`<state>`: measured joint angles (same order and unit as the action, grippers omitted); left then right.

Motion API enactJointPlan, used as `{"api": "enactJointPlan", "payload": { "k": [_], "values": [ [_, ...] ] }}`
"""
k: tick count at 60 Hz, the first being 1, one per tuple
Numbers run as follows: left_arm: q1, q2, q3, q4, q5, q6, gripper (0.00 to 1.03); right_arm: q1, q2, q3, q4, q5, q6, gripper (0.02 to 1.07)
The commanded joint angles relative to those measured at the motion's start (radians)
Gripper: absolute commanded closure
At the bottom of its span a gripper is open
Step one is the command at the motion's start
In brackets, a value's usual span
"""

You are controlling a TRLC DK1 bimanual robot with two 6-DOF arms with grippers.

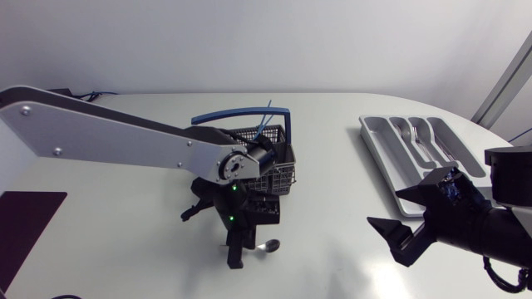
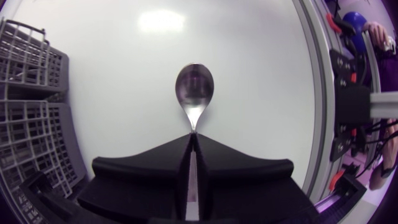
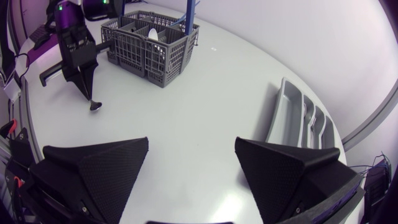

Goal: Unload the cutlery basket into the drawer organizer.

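Note:
A steel spoon (image 2: 194, 88) sticks out ahead of my left gripper (image 2: 194, 142), which is shut on its handle just above the white table. From overhead the left gripper (image 1: 235, 253) points down in front of the dark grey cutlery basket (image 1: 270, 166), with the spoon's bowl (image 1: 268, 246) beside its tips. The grey drawer organizer (image 1: 391, 162) lies at the right and holds some cutlery. My right gripper (image 1: 407, 220) stands open just in front of the organizer, with nothing between its fingers. The right wrist view shows the basket (image 3: 149, 50), the left gripper (image 3: 87, 78) and the organizer (image 3: 281, 118).
The basket has a blue carrying handle (image 1: 241, 115), and a thin blue utensil (image 1: 264, 123) stands in it. Open tabletop (image 1: 332, 208) lies between the basket and the organizer. A dark mat (image 1: 25, 224) is at the table's left edge.

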<state>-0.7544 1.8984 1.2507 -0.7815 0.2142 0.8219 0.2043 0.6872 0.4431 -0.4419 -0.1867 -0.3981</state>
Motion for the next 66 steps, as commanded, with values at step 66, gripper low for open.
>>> {"api": "enactJointPlan", "payload": {
  "k": [66],
  "values": [
    [0.046,-0.088,0.312,0.473,0.113,-1.253,1.00,0.230,0.451,0.404,0.118,-0.008,0.432,0.18]
  ]
}}
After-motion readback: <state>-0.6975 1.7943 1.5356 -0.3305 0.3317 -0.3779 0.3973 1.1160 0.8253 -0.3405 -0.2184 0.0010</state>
